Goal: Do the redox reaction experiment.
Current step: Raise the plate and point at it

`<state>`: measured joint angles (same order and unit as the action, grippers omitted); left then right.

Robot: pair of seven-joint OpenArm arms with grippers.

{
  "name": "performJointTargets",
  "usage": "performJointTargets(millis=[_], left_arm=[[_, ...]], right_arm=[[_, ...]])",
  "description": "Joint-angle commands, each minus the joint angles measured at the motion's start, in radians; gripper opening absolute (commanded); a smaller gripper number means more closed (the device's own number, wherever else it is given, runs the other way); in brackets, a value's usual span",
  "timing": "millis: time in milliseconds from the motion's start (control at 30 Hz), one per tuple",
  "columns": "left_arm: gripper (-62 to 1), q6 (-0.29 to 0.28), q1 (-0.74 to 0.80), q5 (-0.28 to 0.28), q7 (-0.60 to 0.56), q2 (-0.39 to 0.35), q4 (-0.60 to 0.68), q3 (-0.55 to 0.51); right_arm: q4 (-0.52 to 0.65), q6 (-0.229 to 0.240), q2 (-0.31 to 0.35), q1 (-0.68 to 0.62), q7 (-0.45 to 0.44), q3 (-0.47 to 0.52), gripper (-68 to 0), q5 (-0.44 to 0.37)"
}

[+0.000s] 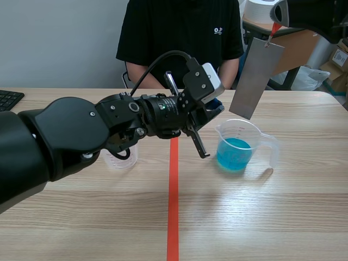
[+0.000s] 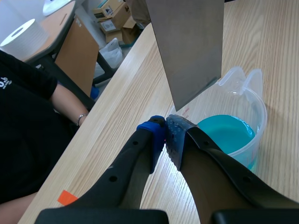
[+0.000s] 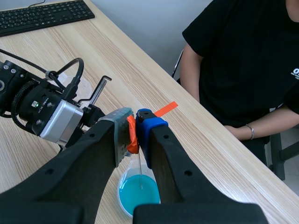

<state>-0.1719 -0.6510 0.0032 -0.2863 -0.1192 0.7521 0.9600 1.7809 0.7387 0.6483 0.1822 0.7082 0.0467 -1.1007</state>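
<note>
The wood-grain table point(image 1: 261, 217) carries two clear plastic beakers point(image 1: 259, 138). The one holding turquoise liquid stands right of the middle and nearer the far edge than the near one, with its spout and handle on opposite sides. The left gripper point(image 2: 164, 131) reaches in from the left edge. Its pads are pressed together on nothing, and it is held in the air above rim height, a gap away from the beaker, so this arm is the nearer one to the beaker. The plate point(image 1: 256, 79) is a flat, dull grey metal rectangle with a smooth face. It hangs in the air with its long axis near upright, a little tilted, and its lower edge is just above the beaker's far rim. The right wrist view looks straight down the plate's thin edge onto the opaque turquoise liquid point(image 1: 234, 153), so the next move looks like a plain straight lowering. The right gripper point(image 3: 134, 123) pinches a small orange-red tab point(image 3: 132, 140), and the plate hangs from that tab.
</note>
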Motion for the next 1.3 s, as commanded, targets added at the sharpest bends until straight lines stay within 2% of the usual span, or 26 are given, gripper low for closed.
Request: performJointTargets(millis=[0,300,433,600,767,967,1133,1200,1267], left_arm=[[-56.2,0.005,-0.017,-0.01,-0.02,0.016,0.013,-0.005],[-56.2,0.005,-0.017,-0.01,-0.021,0.015,0.013,-0.005],[-56.2,0.005,-0.014,-0.031,-0.031,-0.025,0.027,-0.005],[-56.2,0.005,0.026,-0.095,-0.026,-0.195,0.174,-0.021],[-56.2,0.006,0.129,-0.216,0.018,-0.433,0.391,-0.092],[-56.2,0.116,0.365,-0.329,0.021,-0.678,0.553,-0.246],[-56.2,0.183,0.637,-0.402,0.021,-0.812,0.585,-0.419],[-56.2,0.212,0.764,-0.437,0.021,-0.84,0.585,-0.502],[-56.2,0.24,0.898,-0.438,0.021,-0.848,0.585,-0.588]], right_arm=[[0.016,0.007,0.013,0.017,-0.014,0.021,-66.0,-0.011],[0.016,0.007,0.013,0.017,-0.014,0.021,-66.0,-0.011],[0.016,0.007,0.013,0.017,-0.015,0.021,-66.0,-0.011],[0.016,0.007,0.013,0.017,-0.014,0.021,-66.0,-0.011],[0.016,0.007,0.013,0.017,-0.014,0.021,-66.0,-0.01],[0.016,0.007,0.013,0.018,-0.014,0.021,-66.0,-0.01],[0.016,0.007,0.013,0.018,-0.015,0.021,-66.0,-0.011],[0.016,0.007,0.013,0.018,-0.015,0.021,-66.0,-0.011],[0.016,0.007,0.013,0.021,-0.015,0.021,-66.0,-0.011]])
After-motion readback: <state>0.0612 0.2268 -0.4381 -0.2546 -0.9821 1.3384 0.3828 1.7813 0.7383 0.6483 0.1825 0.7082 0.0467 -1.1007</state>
